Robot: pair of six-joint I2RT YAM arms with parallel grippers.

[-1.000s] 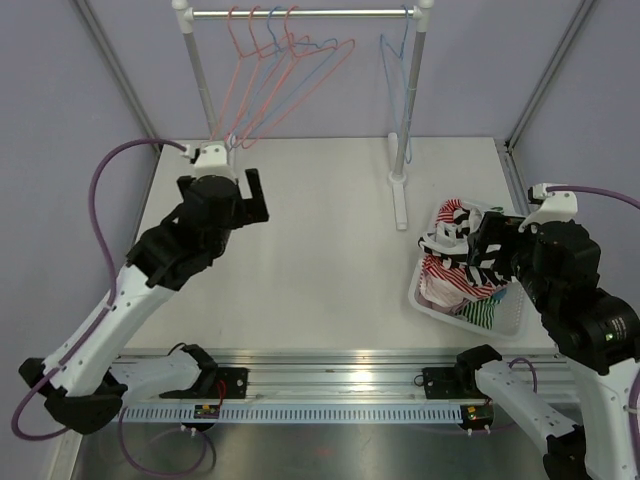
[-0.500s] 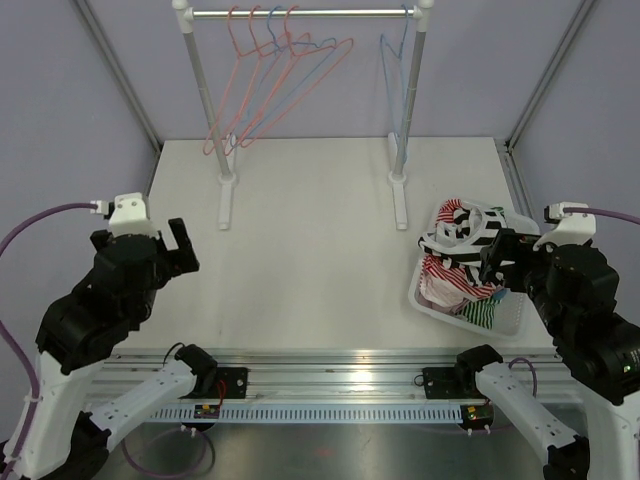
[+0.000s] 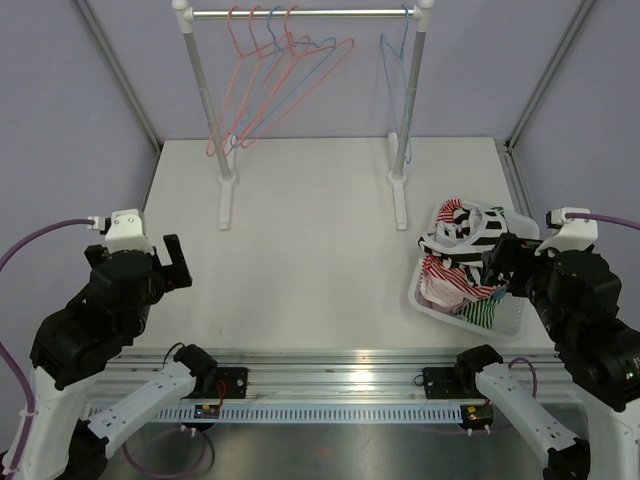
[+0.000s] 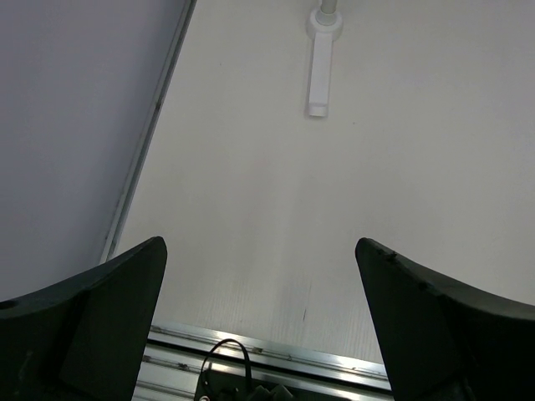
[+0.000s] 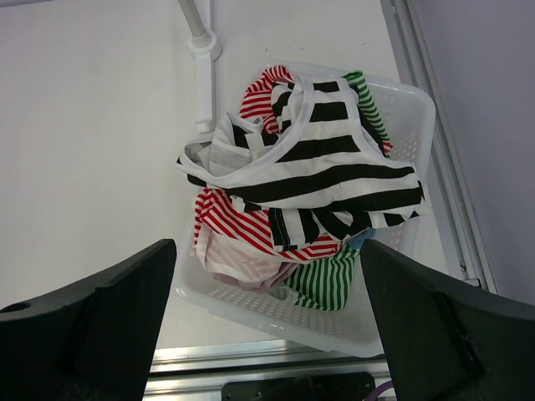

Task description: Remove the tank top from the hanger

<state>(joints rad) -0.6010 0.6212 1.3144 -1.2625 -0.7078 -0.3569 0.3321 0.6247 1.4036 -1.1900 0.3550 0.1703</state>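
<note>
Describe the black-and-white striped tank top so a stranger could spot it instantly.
On the table, at its right edge, sits a white plastic basket. The black-and-white striped tank top lies on top of the pile inside. Beneath it lie a red-striped garment and a green-striped garment; only it has broad black bands.

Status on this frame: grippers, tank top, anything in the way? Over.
Left gripper open, empty, over the table. Right gripper open, above the basket. Striped tank top lies atop the basket pile, off the hangers. Nothing in the way.

Looks down from above and behind, facing far; peers down nearer from each wrist, sharing left rack foot [image 4: 318, 79], right basket [image 5: 251, 305].
</note>
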